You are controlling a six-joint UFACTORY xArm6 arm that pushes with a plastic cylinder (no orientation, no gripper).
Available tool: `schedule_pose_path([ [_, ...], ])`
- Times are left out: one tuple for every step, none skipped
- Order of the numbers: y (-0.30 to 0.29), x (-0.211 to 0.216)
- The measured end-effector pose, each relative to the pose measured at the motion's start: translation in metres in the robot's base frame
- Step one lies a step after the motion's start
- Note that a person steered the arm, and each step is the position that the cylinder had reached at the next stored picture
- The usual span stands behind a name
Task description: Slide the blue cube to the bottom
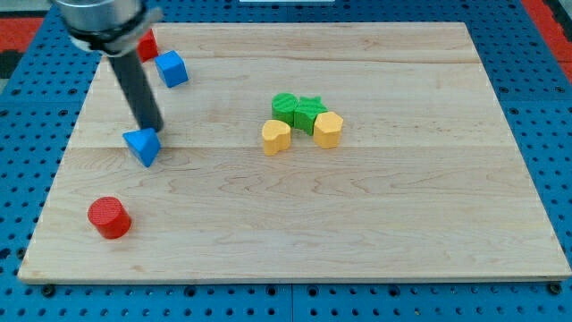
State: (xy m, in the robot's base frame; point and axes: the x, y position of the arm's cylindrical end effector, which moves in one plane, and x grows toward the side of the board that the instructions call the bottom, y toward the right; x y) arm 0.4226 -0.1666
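Note:
The blue cube (pixel 172 68) sits near the board's top left. A blue triangular block (pixel 142 145) lies lower, at the left. My tip (pixel 152 129) rests just above that triangular block, touching or almost touching its upper edge, and below and left of the blue cube. The dark rod rises up to the view's top left and partly hides a red block (pixel 148 45) next to the blue cube.
A red cylinder (pixel 109 217) stands at the lower left. Near the middle a cluster holds a green block (pixel 285 106), a green star (pixel 310 113), a yellow block (pixel 276 137) and a yellow hexagon (pixel 328 130). The wooden board (pixel 357 233) lies on a blue pegboard.

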Motion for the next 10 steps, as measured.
schedule_pose_path([
  [-0.022,0.062],
  [-0.036,0.065],
  [-0.036,0.065],
  [-0.003,0.016],
  [0.038,-0.066],
  [0.054,-0.14],
  [0.037,-0.163],
  [-0.04,-0.144],
  [-0.043,-0.103],
  [-0.005,-0.092],
])
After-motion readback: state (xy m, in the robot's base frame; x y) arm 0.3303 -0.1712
